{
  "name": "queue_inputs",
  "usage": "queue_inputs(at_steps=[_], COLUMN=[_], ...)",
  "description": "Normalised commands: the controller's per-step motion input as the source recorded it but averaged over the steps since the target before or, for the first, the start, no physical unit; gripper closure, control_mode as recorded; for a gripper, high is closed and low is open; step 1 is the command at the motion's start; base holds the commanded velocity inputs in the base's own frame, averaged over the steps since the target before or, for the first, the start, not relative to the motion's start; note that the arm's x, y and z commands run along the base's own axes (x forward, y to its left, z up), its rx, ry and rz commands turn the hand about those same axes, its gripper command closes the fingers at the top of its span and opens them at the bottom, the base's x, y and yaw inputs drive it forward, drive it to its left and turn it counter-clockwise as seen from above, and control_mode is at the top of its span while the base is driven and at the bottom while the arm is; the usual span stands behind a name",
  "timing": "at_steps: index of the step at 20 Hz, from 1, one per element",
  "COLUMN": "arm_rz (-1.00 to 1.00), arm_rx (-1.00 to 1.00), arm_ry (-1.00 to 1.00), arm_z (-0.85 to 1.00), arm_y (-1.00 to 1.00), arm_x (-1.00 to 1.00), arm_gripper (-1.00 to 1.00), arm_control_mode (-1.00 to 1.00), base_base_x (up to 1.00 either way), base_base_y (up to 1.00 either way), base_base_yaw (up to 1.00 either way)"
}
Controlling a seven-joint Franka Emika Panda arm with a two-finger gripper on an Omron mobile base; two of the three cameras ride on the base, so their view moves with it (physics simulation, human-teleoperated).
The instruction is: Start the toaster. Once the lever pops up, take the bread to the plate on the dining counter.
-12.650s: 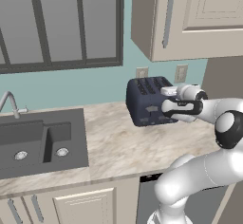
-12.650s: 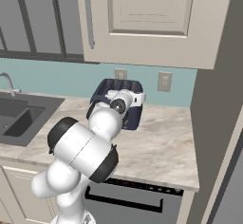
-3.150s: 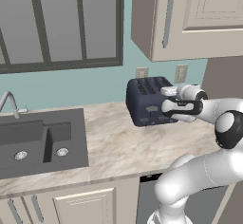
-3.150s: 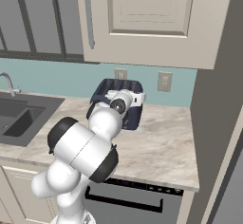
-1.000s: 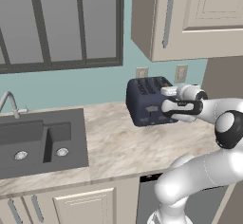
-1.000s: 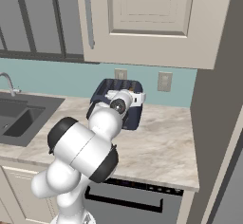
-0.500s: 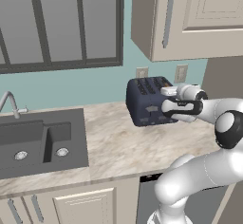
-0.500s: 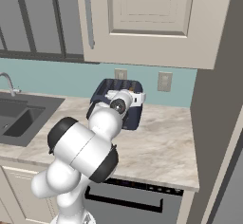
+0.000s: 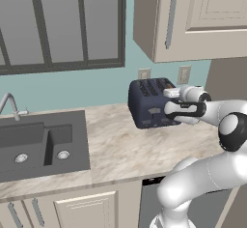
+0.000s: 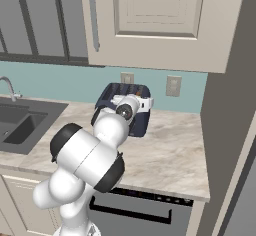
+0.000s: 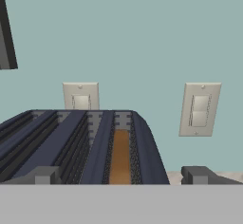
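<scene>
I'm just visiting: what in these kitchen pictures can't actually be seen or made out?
- The bread: hand view shows just its tan top edge down in a slot of the toaster; the slot walls hide the rest.
- Toaster's lever and controls: the arm covers that end in both base views; the hand view's bottom edge cuts off the front.
- Sink: cropped by the left edge in the left base view.

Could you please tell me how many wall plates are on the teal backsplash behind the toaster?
2: one wall plate directly behind the toaster, the other to its right near the wall's end. More may be hidden behind the arm.
</scene>
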Motion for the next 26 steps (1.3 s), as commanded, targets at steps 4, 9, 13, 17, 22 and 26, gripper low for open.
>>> queue_inputs(at_steps=[4,9,13,17,22,26], arm_rz=[0.00,0.00,0.00,0.00,0.00,0.00], arm_rx=[0.00,0.00,0.00,0.00,0.00,0.00], arm_ry=[0.00,0.00,0.00,0.00,0.00,0.00], arm_z=[0.00,0.00,0.00,0.00,0.00,0.00], arm_y=[0.00,0.00,0.00,0.00,0.00,0.00], arm_x=[0.00,0.00,0.00,0.00,0.00,0.00], arm_gripper=[-1.00,-1.00,-1.00,-1.00,-1.00,-1.00], arm_control_mode=[-1.00,-1.00,-1.00,-1.00,-1.00,-1.00], base_base_x=[0.00,0.00,0.00,0.00,0.00,0.00], base_base_y=[0.00,0.00,0.00,0.00,0.00,0.00], base_base_yaw=[0.00,0.00,0.00,0.00,0.00,0.00])
